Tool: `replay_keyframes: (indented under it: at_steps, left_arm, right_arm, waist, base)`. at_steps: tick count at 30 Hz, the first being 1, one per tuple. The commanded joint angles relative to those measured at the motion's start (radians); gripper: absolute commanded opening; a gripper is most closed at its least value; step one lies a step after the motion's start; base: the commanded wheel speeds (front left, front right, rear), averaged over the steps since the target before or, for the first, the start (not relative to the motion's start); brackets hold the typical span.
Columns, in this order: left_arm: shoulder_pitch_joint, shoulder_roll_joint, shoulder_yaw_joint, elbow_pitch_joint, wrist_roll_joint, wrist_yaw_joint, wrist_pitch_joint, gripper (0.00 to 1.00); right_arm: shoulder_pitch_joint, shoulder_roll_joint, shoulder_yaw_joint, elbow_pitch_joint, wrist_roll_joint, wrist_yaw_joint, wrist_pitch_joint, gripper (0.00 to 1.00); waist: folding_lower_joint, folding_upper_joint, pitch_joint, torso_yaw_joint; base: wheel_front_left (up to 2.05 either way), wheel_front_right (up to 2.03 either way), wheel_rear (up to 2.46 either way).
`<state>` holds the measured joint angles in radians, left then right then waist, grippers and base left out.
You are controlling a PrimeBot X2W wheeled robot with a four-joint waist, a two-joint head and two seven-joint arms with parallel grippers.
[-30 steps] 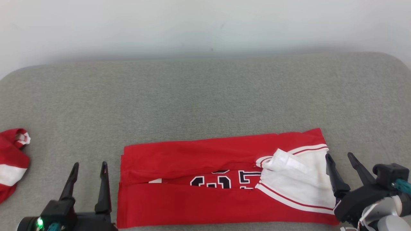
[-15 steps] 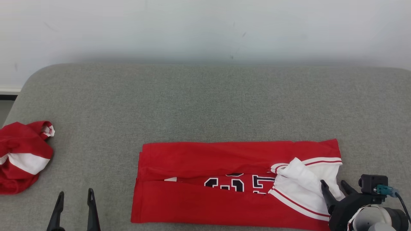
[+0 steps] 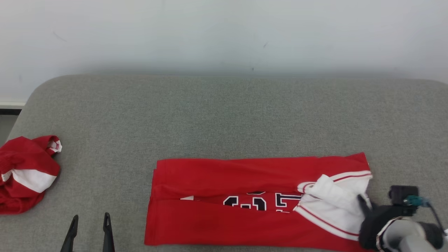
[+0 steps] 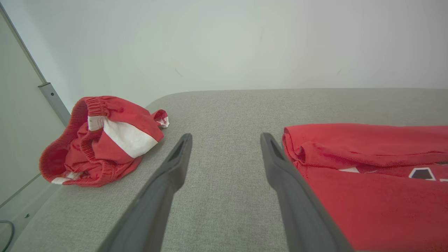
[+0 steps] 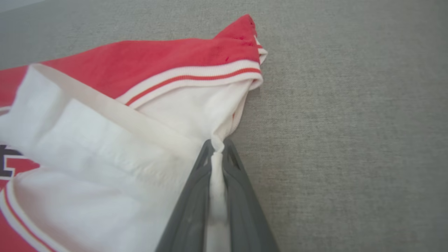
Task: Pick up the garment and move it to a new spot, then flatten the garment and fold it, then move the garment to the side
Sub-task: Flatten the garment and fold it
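White fabric at the end of the garment [image 3: 227, 224] is pinched in the closed fingers of the right gripper [image 5: 217, 144]. The rest lies folded on the grey cushion [image 3: 224, 115], stretching to that gripper's left. The pinch looks thin, perhaps one layer, so a pull could slip free or drag the folds apart. The left gripper [image 4: 225, 137], spread and empty, hovers beside the far end.

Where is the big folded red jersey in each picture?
Head view: the jersey lies at the bottom middle, reaching toward the right.
Left wrist view: the jersey sits at the lower right.
Right wrist view: the jersey shows its white-and-red end across the left half.
Shared landmark: the grey cushion it lies on, seen in all three views.
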<state>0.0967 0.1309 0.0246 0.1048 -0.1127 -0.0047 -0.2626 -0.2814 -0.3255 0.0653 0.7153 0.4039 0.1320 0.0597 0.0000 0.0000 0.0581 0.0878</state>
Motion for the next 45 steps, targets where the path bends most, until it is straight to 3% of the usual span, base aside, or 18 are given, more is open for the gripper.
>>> replay_keyframes:
  at_steps: [1, 10, 17, 26, 32, 38, 45]
  left_arm:
    - [0.003, -0.006, 0.006, 0.006, 0.011, -0.009, -0.003, 1.00]
    - [0.031, -0.022, 0.039, -0.003, 0.027, -0.024, -0.003, 1.00]
    - [0.040, -0.033, 0.059, -0.003, 0.029, -0.033, -0.003, 1.00]
    - [0.032, -0.047, 0.073, -0.010, 0.039, -0.039, -0.003, 1.00]
    - [0.011, -0.055, 0.064, -0.001, 0.045, -0.051, -0.003, 1.00]
    - [-0.015, -0.063, 0.055, 0.014, 0.042, -0.061, -0.003, 1.00]
    - [-0.036, -0.072, 0.028, 0.028, 0.046, -0.062, -0.003, 1.00]
  right_arm:
    - [-0.016, -0.041, -0.020, 0.023, 0.000, -0.003, -0.017, 0.00]
    - [-0.052, -0.191, -0.123, 0.091, -0.019, -0.003, -0.063, 0.00]
    - [-0.051, -0.187, -0.111, 0.000, -0.020, -0.003, -0.055, 0.00]
    - [0.056, -0.062, -0.031, -0.389, 0.075, -0.003, 0.055, 0.00]
    - [0.133, 0.020, 0.039, -0.597, 0.082, -0.003, 0.135, 0.00]
    - [0.166, 0.099, 0.125, -0.654, 0.068, -0.003, 0.169, 0.00]
    - [0.129, 0.173, 0.209, -0.582, 0.038, -0.003, 0.145, 0.00]
  waist:
    - [0.0000, 0.0000, -0.008, -0.003]
    - [0.0000, 0.0000, -0.032, -0.036]
    - [0.0000, 0.0000, -0.035, -0.079]
    - [0.0000, 0.0000, -0.035, -0.121]
    - [0.0000, 0.0000, -0.029, -0.106]
    - [0.0000, 0.0000, -0.021, -0.055]
    - [0.0000, 0.0000, -0.022, 0.005]
  base:
    - [0.00, 0.00, 0.00]
    - [0.00, 0.00, 0.00]
    - [0.00, 0.00, 0.00]
    - [0.00, 0.00, 0.00]
    - [0.00, 0.00, 0.00]
    - [0.00, 0.00, 0.00]
    - [0.00, 0.00, 0.00]
